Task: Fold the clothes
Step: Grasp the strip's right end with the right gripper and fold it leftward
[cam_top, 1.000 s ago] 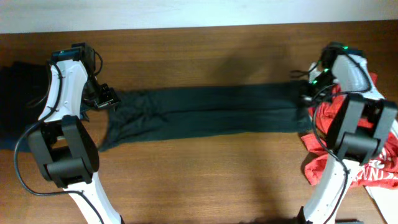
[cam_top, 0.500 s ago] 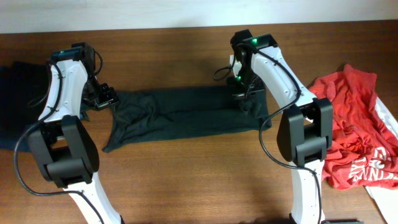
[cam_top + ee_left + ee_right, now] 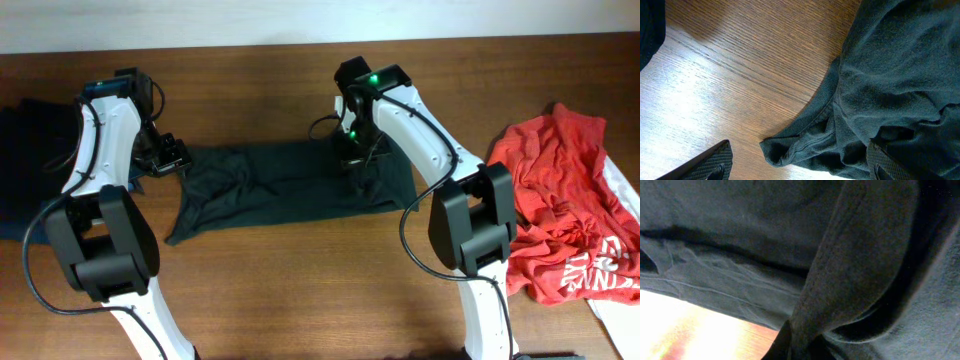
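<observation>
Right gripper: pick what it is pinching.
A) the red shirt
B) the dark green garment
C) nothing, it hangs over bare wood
B: in the right wrist view a bunched fold of the dark green garment runs down into the right gripper, and overhead that gripper sits on the same cloth, well apart from the red shirt.
</observation>
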You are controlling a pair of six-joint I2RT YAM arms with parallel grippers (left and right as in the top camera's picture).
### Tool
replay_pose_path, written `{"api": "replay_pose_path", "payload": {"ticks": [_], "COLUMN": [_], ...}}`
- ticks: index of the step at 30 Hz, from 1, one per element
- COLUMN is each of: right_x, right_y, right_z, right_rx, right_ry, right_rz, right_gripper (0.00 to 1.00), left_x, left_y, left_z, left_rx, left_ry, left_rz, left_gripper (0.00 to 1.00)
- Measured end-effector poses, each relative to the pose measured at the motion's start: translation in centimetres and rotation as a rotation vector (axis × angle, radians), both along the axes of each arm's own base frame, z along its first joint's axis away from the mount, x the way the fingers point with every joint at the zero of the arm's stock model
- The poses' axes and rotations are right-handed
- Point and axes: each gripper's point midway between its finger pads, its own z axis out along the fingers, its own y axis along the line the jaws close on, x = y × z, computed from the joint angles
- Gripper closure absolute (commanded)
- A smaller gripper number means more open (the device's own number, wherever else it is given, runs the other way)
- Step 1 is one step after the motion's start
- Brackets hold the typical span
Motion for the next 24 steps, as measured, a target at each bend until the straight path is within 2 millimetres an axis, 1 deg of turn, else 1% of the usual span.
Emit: {"api": "replay_pose_path", "payload": {"ticks": [1, 2, 3, 5, 6, 7, 8, 9, 10, 11, 12, 14, 15, 16, 17, 19, 20, 21, 22, 23, 24], "right_x": [0.1, 0.0, 0.0, -0.3, -0.4, -0.3, -0.3, -0.3, -0.1, 0.3, 0.8, 1.6, 1.6, 1.6, 1.8, 1.8, 1.8, 1.8, 1.8, 1.9, 1.9], "right_y": [0.2, 0.4, 1.2, 3.2, 3.6, 3.5, 2.9, 2.2, 0.8, -1.1, -3.7, -9.6, -10.9, -13.0, -13.9, -14.0, -14.0, -14.0, -14.0, -14.0, -14.0], "right_z": [0.0, 0.1, 0.3, 1.0, 1.1, 1.1, 0.9, 0.7, 0.4, 0.2, 0.0, 0.2, 0.3, 0.5, 0.5, 0.5, 0.5, 0.5, 0.5, 0.5, 0.5], "right_rx": [0.007, 0.017, 0.069, 0.191, 0.216, 0.213, 0.183, 0.150, 0.095, 0.039, -0.029, -0.141, -0.157, -0.177, -0.188, -0.191, -0.191, -0.190, -0.190, -0.190, -0.190], "right_ry": [-0.002, 0.000, 0.004, 0.003, -0.002, -0.007, -0.006, -0.001, 0.002, 0.008, 0.015, 0.030, 0.039, 0.054, 0.052, 0.051, 0.051, 0.049, 0.049, 0.049, 0.049], "right_rz": [-0.006, -0.006, 0.017, 0.107, 0.129, 0.138, 0.135, 0.124, 0.086, 0.036, -0.038, -0.184, -0.212, -0.265, -0.285, -0.286, -0.287, -0.287, -0.287, -0.287, -0.287], "right_gripper": [0.71, 0.62, 0.55, 0.51, 0.51, 0.51, 0.52, 0.54, 0.54, 0.54, 0.53, 0.53, 0.53, 0.52, 0.52, 0.51, 0.50, 0.50, 0.50, 0.50, 0.50], "left_x": [0.0, 0.0, 0.0, 0.0, 0.1, 0.1, 0.1, 0.1, 0.1, 0.1, 0.1, 0.2, 0.3, 0.7, 1.3, 1.4, 1.1, 0.9, 0.6, 0.8, 0.8], "left_y": [0.0, 0.0, 0.0, 0.0, 0.0, 0.0, 0.0, 0.0, 0.0, 0.0, 0.0, -0.4, -0.8, -1.5, -2.5, -3.5, -3.8, -4.1, -4.2, -4.3, -4.5], "left_z": [0.0, 0.0, 0.0, 0.0, 0.0, 0.0, 0.0, 0.0, 0.0, 0.0, 0.0, 0.0, -0.1, -0.2, -0.8, -3.2, -5.0, -6.2, -6.7, -6.6, -6.6], "left_rx": [0.000, 0.000, 0.000, 0.000, 0.001, 0.001, 0.001, 0.001, 0.001, 0.001, -0.001, -0.032, -0.063, -0.105, -0.176, -0.246, -0.280, -0.305, -0.313, -0.322, -0.326], "left_ry": [0.000, 0.000, 0.000, -0.001, -0.004, -0.004, -0.004, -0.004, -0.004, -0.004, -0.003, -0.002, -0.008, -0.025, -0.043, -0.013, 0.024, 0.051, 0.067, 0.060, 0.057], "left_rz": [0.000, 0.000, 0.000, 0.000, 0.000, 0.000, 0.000, 0.000, 0.000, -0.001, -0.016, -0.097, -0.152, -0.209, -0.297, -0.341, -0.349, -0.349, -0.346, -0.351, -0.355], "left_gripper": [0.15, 0.15, 0.15, 0.15, 0.15, 0.14, 0.09, 0.07, 0.02, 0.01, 0.01, 0.01, 0.01, 0.01, 0.01, 0.05, 0.06, 0.11, 0.20, 0.35, 0.68]}}
